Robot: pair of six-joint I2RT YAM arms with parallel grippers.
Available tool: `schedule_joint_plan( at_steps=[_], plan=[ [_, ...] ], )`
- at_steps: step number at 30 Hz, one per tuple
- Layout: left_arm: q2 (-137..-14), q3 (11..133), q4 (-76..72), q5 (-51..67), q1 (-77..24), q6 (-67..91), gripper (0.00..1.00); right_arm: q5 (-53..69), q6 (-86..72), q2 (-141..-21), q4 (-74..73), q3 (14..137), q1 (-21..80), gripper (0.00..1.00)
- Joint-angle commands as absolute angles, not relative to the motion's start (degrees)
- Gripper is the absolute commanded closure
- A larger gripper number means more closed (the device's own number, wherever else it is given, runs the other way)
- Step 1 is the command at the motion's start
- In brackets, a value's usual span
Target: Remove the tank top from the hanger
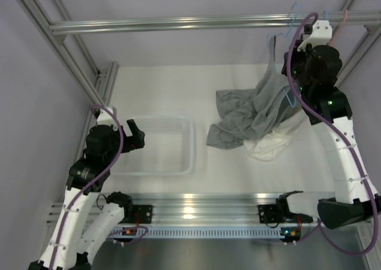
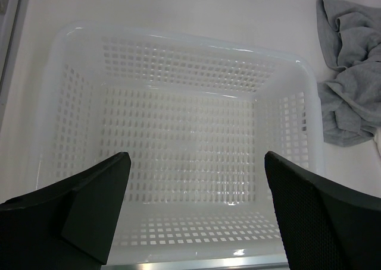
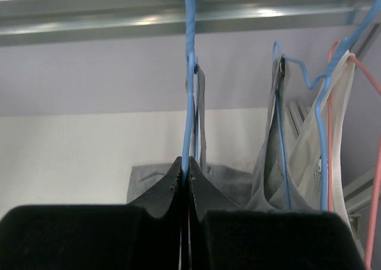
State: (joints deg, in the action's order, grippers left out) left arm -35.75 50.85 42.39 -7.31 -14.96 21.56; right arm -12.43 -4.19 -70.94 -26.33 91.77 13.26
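My right gripper (image 3: pixel 185 169) is shut on the wire of a blue hanger (image 3: pixel 189 91) that hangs from the top rail (image 3: pixel 119 14). A grey tank top strap (image 3: pixel 200 115) lies over this hanger just behind my fingers. In the top view the right gripper (image 1: pixel 296 49) is up at the back right, and the grey tank top (image 1: pixel 271 85) drapes from the hanger (image 1: pixel 292 20) down to the table. My left gripper (image 2: pixel 196 163) is open and empty, hovering over a white basket (image 2: pixel 178 41).
A second blue hanger (image 3: pixel 321 133) with a grey garment (image 3: pixel 271 163), a white garment (image 3: pixel 309 145) and a pink hanger (image 3: pixel 375 163) hang to the right. A grey cloth pile (image 1: pixel 238 118) and white cloth (image 1: pixel 271 145) lie on the table beside the basket (image 1: pixel 191 145).
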Motion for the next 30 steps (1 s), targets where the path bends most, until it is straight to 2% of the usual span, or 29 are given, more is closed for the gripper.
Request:
schedule_joint_plan(
  at_steps=[1, 11, 19, 23, 25, 27, 30],
  plan=[
    [-35.3, 50.5, 39.2, -7.5, -15.4, 21.9, 0.01, -8.3, -5.1, -68.7, -14.7, 91.7, 11.7, 1.0],
    [-35.4, 50.5, 39.2, -7.6, -15.9, 22.0, 0.01, -1.0, -7.7, -66.6, -9.9, 90.1, 10.4, 1.0],
    [-39.1, 53.7, 39.1, -4.8, -15.8, 22.1, 0.01, 4.0, -9.0, -51.9, -12.3, 77.1, 10.3, 1.0],
    [-43.1, 59.5, 35.3, 6.1, -15.9, 26.3, 0.01, 3.4, -9.3, -43.3, -14.6, 69.9, 10.3, 1.0],
    [-46.6, 61.0, 29.2, 15.3, -16.3, 29.2, 0.01, 5.0, -10.6, -38.6, -16.0, 68.2, 10.4, 1.0],
    [-49.8, 63.0, 23.1, 20.1, -18.8, 33.2, 0.01, 7.1, -11.4, -34.0, -18.5, 66.3, 10.3, 1.0],
    [-58.9, 67.6, 15.7, 12.2, -34.3, 30.9, 0.01, 10.4, -14.1, -29.8, -21.4, 64.6, 10.4, 1.0]
  ],
)
